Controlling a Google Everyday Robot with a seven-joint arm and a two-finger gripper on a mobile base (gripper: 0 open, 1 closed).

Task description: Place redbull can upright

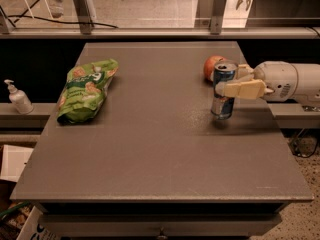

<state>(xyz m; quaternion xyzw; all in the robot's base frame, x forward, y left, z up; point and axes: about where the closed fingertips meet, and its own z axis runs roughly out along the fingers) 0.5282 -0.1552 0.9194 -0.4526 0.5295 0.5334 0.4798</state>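
Here, the pale two-finger end effector (227, 81) is reaching in from the right and clamping the slim blue-and-silver metal redbull can (223, 74) between its fingers. The can is held slightly tilted, just above the right side of the grey desk (160, 149). It is just in front of a round red apple (210, 66), well apart from the green crinkled snack bag (86, 90) lying on the left.

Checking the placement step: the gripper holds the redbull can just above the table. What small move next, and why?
Probably keep the gripper, clamped mid-can near the apple, and release: the redbull can looks upright, its base seemingly on the table, so letting go should finish it.
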